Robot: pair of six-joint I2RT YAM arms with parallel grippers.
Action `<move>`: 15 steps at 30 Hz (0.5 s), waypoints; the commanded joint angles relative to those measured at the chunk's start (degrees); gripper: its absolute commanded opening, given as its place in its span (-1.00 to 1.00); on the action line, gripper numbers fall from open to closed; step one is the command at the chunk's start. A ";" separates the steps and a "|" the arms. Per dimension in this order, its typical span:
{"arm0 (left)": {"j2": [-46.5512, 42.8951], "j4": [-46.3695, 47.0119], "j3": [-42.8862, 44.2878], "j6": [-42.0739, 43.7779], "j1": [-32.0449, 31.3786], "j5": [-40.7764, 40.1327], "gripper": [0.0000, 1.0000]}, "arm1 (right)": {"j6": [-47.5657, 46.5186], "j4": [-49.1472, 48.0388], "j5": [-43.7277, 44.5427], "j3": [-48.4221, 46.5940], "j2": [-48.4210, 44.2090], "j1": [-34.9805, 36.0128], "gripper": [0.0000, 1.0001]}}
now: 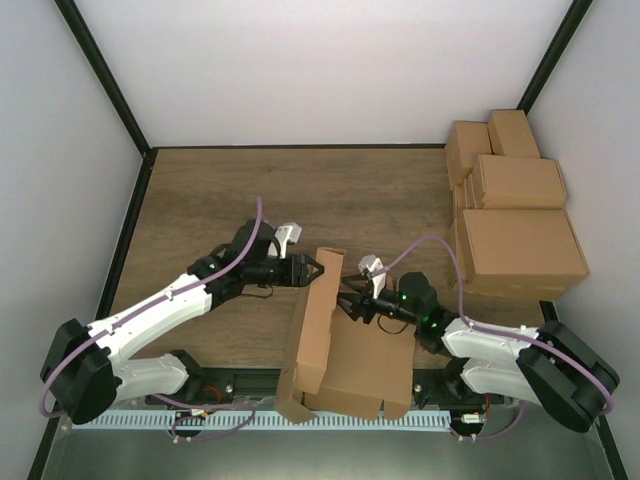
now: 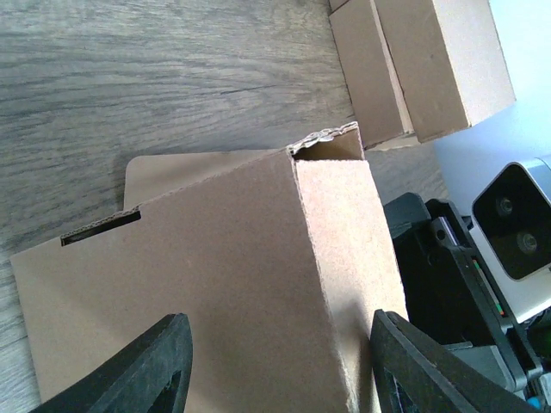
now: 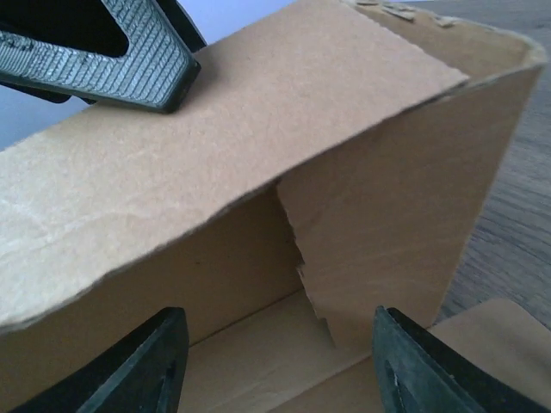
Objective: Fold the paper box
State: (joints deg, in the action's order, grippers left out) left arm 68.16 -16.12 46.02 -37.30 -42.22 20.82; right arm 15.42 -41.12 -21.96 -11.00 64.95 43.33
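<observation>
Brown cardboard box: near-middle of bench, half formed, left wall raised and leaning. Left pincer: jaws spread, straddling the wall's far end, not clamped. Right pincer: jaws likewise apart, facing the inner flap. My judgement: I should steady the wall from outside, push the flap in squarely, and spare the corner.

Top view: light was even and diffuse from above; the white walls were bright without glare, and the bench bore only faint, soft shadows under the arms. Left wrist view: wood grain was crisp, while the left fingers at the lower edge were blurred. Right wrist view: the paper box was bright outside, shaded within; the right fingers were soft-focused.
</observation>
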 commanded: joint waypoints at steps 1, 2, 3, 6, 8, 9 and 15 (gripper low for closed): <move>0.21 -3.31 -1.66 1.48 1.14 -1.59 0.18 | -1.77 4.49 3.30 0.18 -3.74 0.00 0.25; 0.22 -3.31 -1.69 1.52 1.18 -1.57 0.17 | -2.04 5.24 3.58 0.04 -4.42 -0.26 0.27; 0.17 -3.30 -1.66 1.53 1.25 -1.51 0.17 | -2.28 5.81 3.87 0.15 -5.45 -0.67 0.28; 0.22 -3.30 -1.70 1.63 1.55 -1.40 0.18 | -2.36 6.28 3.51 0.73 -7.05 -3.96 0.28; 0.07 -3.35 -1.70 1.70 1.62 -1.31 0.18 | -1.90 6.26 2.02 0.46 -6.35 -7.55 0.26; 0.05 -3.39 -1.68 1.79 1.65 -1.31 0.17 | -1.80 6.27 0.85 -0.04 -5.11 -9.29 0.24; -0.32 -3.57 -1.82 1.88 1.82 -1.22 0.17 | -2.96 3.83 -6.85 -7.11 9.78 -13.62 0.20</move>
State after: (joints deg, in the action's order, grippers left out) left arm 67.94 -16.21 45.91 -36.80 -41.08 21.19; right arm 14.17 -35.99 -22.94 -12.32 67.07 30.70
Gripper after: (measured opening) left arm 0.588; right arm 0.600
